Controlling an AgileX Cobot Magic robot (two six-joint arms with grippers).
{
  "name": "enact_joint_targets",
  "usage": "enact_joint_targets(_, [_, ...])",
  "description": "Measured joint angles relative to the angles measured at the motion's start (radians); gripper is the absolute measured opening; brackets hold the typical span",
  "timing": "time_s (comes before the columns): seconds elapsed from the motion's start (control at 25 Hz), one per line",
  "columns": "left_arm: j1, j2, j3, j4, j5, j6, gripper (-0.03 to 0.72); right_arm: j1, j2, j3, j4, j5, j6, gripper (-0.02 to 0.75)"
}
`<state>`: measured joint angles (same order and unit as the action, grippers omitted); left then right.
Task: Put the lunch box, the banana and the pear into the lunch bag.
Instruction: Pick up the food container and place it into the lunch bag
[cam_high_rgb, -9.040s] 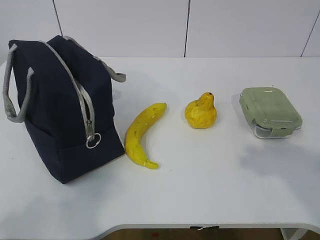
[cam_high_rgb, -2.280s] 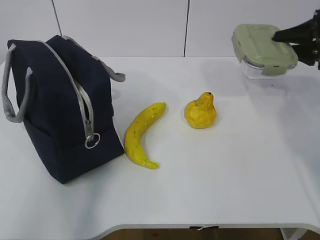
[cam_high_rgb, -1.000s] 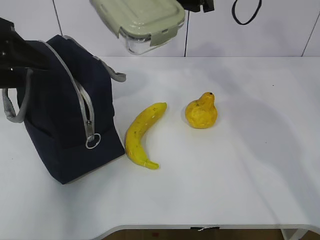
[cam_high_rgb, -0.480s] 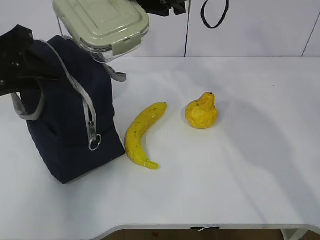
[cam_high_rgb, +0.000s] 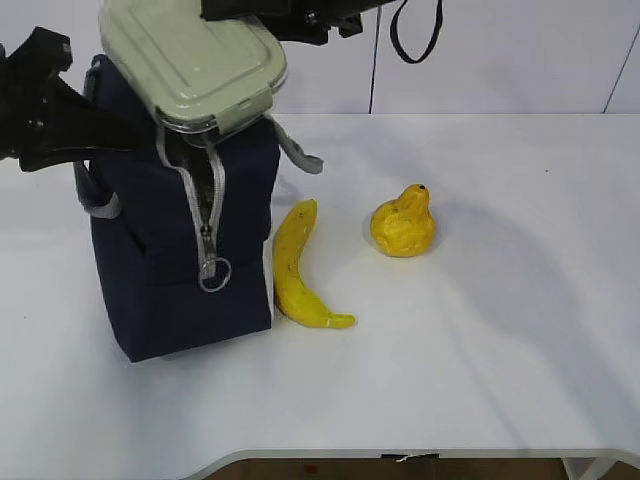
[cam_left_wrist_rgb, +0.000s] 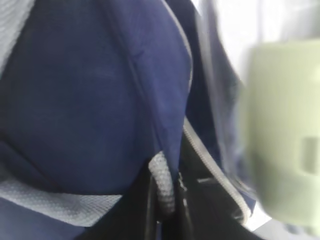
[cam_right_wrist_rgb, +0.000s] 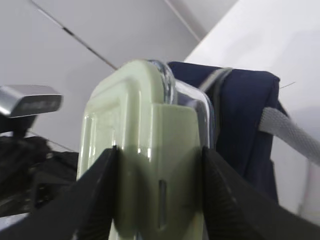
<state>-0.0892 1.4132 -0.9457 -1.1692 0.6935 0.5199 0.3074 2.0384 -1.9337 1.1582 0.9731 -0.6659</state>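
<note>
The right hand (cam_right_wrist_rgb: 157, 190) is clamped across the short end of the lunch box (cam_high_rgb: 190, 62), one finger on each side of the pale green lid, and holds it tilted directly above the open mouth of the lunch bag (cam_high_rgb: 180, 260). Glass under a clip-on lid, the box looks heavy, rigid and slick; gripped at one end only, it could swing or slip, so it likely wants a slow, level descent through the zipper gap. To the left of the box, the left hand (cam_left_wrist_rgb: 162, 200) is pinched together on a grey webbing handle (cam_left_wrist_rgb: 162, 185) at the bag's rim, apparently holding the soft fabric side up; the bag is limp and will sag if released. Below and to the right of the box, the banana (cam_high_rgb: 298, 270) lies on the white counter (cam_high_rgb: 480, 380), touching or just beside the bag's wall. Farther right sits the pear (cam_high_rgb: 403, 222), well apart from the bag. Both fruits look firm but bruisable, best taken around their thick middles.
</note>
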Motion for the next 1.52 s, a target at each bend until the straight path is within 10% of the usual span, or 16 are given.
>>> enact_joint_targets(0.72, [0.000, 0.010, 0.000, -0.007, 0.018, 0.004, 0.021, 0.182, 0.133, -0.008, -0.405, -0.129, -0.109, 0.362])
enact_joint_targets(1.52, [0.000, 0.044, 0.000, 0.033, 0.050, 0.017, 0.021, 0.209, 0.231, -0.010, -0.336, -0.121, -0.184, 0.367])
